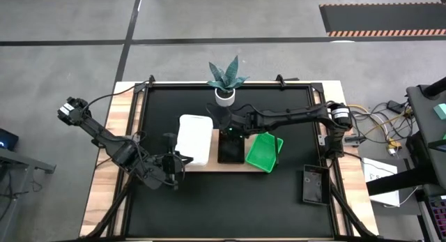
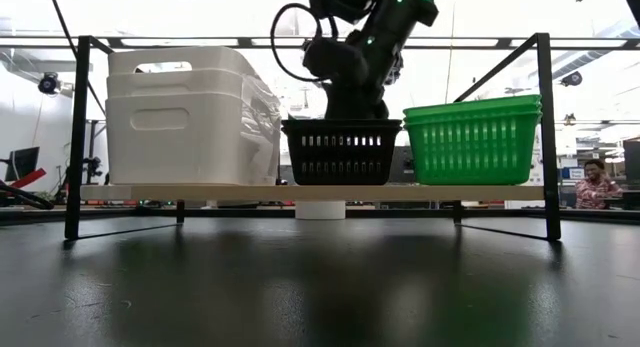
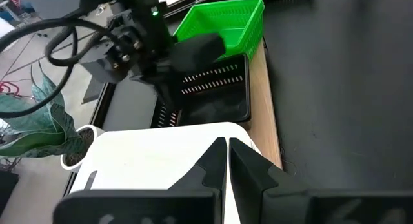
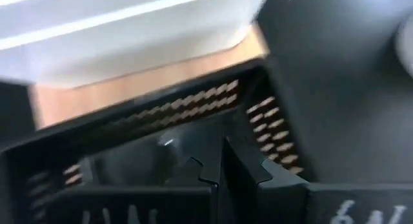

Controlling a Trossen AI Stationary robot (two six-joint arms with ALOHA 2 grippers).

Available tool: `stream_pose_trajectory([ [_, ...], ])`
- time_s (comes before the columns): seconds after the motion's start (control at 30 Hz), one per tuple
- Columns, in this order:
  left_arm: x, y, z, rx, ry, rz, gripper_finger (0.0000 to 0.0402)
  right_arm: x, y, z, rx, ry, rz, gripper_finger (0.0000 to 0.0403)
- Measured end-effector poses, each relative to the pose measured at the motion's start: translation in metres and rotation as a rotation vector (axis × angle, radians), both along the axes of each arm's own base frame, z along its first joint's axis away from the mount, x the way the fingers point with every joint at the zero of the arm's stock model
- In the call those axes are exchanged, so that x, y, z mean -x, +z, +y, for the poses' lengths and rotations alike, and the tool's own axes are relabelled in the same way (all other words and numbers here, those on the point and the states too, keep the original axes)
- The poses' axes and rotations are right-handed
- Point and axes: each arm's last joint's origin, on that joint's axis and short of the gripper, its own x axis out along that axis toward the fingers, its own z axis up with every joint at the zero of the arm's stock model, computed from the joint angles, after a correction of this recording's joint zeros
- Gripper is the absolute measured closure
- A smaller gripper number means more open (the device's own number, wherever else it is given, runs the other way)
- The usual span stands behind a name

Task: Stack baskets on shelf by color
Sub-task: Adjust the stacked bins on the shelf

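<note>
The black basket (image 1: 231, 150) lies upright, long axis across the shelf (image 1: 209, 165), right gripper (image 1: 228, 130) jaws together above it.

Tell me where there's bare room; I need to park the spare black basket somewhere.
Bare mat in front of the shelf, between left gripper and spare black basket. The shelf is crowded: white baskets, black basket under right gripper, green baskets.

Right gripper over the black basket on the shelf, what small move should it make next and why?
Probably lift straight up and head for the loose black basket on the mat. The right gripper is shut, seemingly empty, above the black basket on the shelf, which already sits between the white and green stacks.
</note>
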Motion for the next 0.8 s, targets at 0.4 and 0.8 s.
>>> stream_pose_trajectory([
  [0.4,0.0,0.0,0.0,0.002,-0.002,-0.005,0.0401,-0.015,-0.01,0.03,-0.091,0.074,-0.075,0.0394],
  [0.8,-0.001,0.001,-0.001,0.002,-0.003,-0.007,0.0401,-0.016,-0.011,0.029,-0.073,0.081,-0.078,0.0394],
])
